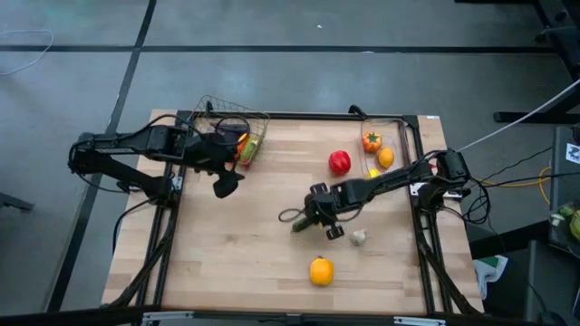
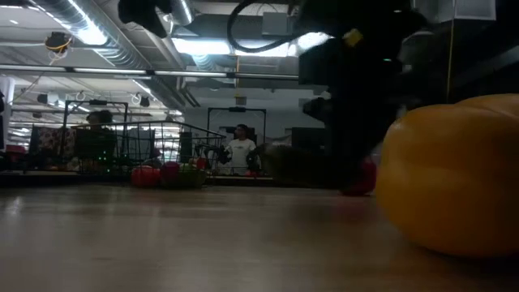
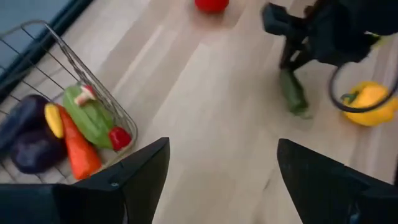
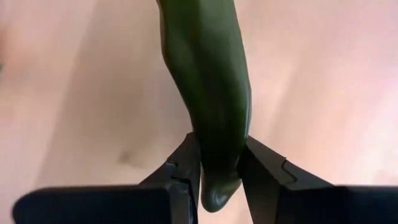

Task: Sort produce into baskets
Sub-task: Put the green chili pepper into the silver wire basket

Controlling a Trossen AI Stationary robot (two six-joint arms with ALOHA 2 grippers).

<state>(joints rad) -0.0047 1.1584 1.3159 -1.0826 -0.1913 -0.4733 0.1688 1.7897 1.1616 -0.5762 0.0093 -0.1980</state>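
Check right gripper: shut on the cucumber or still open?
Shut on it. The right gripper has both fingers pressed against the cucumber near its end, mid-table in the high view.

The cucumber [image 1: 302, 223] lies mid-table, wire basket [image 1: 255, 118] far behind-left of it, garlic [image 1: 359, 237] just right, clear bin [image 1: 404, 136] behind-right.

From above, you look straight down on the whole desk [image 1: 272, 254]. The low camera sits at desk height, facing the room, its near right filled by the yellow pepper [image 2: 454, 178] that the left wrist camera sees farther off. The right wrist camera looks closely down.
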